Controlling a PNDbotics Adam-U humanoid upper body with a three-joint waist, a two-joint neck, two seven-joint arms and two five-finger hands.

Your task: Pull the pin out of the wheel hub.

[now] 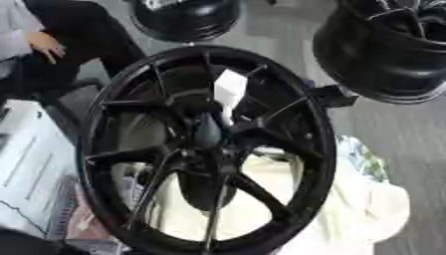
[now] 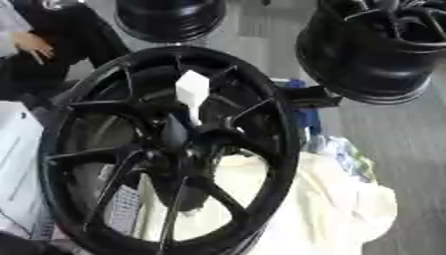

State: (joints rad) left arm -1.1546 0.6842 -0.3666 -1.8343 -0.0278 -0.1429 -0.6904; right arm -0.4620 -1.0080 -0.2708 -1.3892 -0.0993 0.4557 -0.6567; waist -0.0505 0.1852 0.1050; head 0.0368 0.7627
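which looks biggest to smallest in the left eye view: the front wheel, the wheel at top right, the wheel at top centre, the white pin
1. Front wheel, nearest the camera, so its lead may be partly nearness.
2. Top-right wheel, cropped by the frame.
3. Top-centre wheel, also cropped; true rank against the second is unsure.
4. White pin.

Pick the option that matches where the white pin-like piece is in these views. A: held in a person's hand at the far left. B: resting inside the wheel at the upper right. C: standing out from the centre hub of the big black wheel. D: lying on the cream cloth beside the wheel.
C: the white pin rises from the centre of the wheel hub, among the spokes, clear of the cream cloth; neither robot hand shows.
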